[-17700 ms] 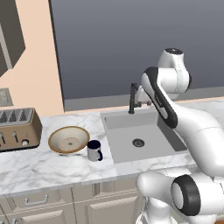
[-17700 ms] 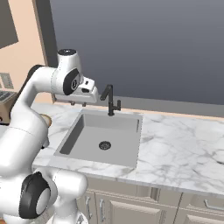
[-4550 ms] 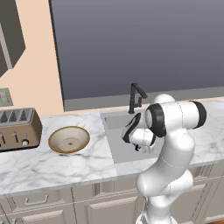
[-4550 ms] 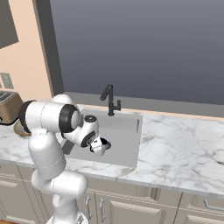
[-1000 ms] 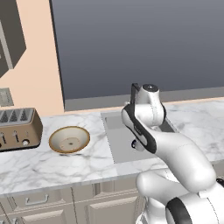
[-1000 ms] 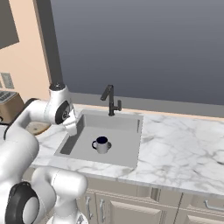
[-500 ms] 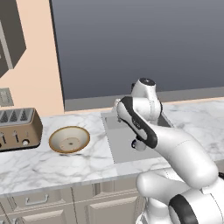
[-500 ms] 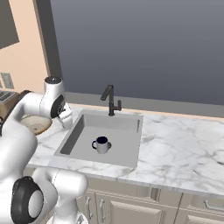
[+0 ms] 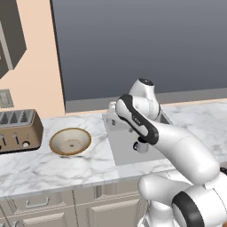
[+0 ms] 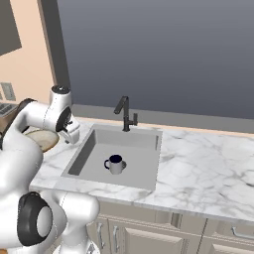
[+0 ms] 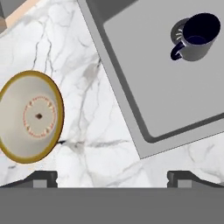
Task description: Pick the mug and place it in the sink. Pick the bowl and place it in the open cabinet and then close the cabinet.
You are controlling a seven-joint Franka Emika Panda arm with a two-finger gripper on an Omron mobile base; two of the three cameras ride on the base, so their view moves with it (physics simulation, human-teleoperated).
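The mug stands upright on the floor of the sink, over the drain, its dark handle turned toward the sink's left wall; in the hand view the mug sits in the upper right, inside the basin. The bowl rests upright on the marble counter between the toaster and the sink's left edge, well apart from the mug. The gripper hangs over the counter strip between bowl and sink, its jaws spread wide with nothing between them. The faucet stands at the sink's back edge. A cabinet hangs at the upper left, above the toaster.
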